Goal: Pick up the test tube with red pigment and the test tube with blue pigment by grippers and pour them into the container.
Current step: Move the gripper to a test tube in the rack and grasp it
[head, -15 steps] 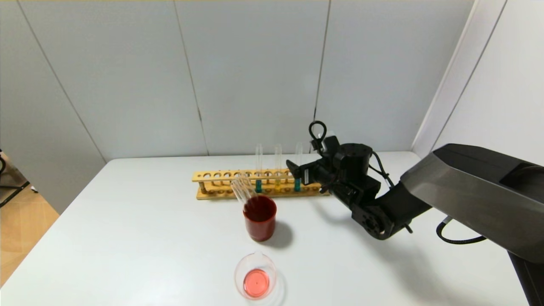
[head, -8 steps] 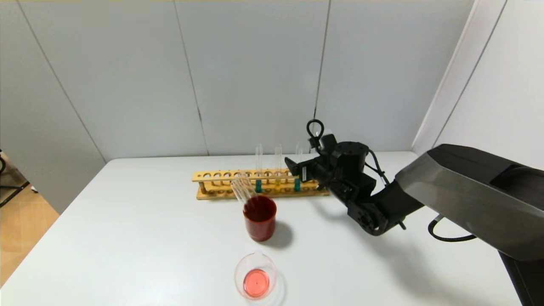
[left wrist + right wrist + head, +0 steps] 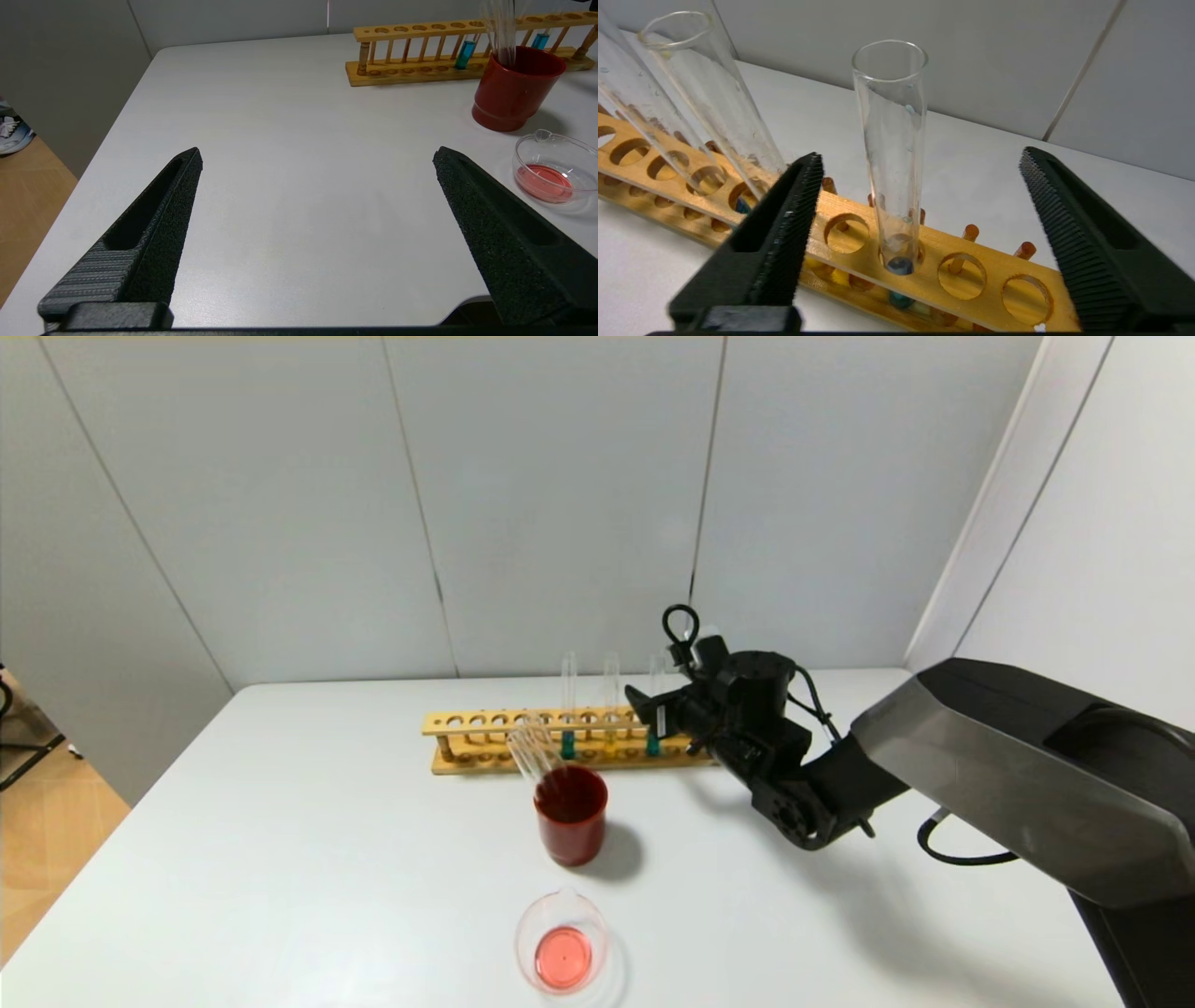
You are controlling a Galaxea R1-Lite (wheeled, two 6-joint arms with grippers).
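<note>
step: grasp of test tube with blue pigment [image 3: 894,154] | it stands in wooden rack [image 3: 971,261] between my right gripper [image 3: 920,186] jaws (wide, not touching) | next: close gently, lift straight

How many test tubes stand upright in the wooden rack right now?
3, in the right half of the long wooden rack: a green-bottomed glass tube, a yellow-bottomed glass tube, and a teal-blue-bottomed glass tube between the right hand's open fingers.
</note>
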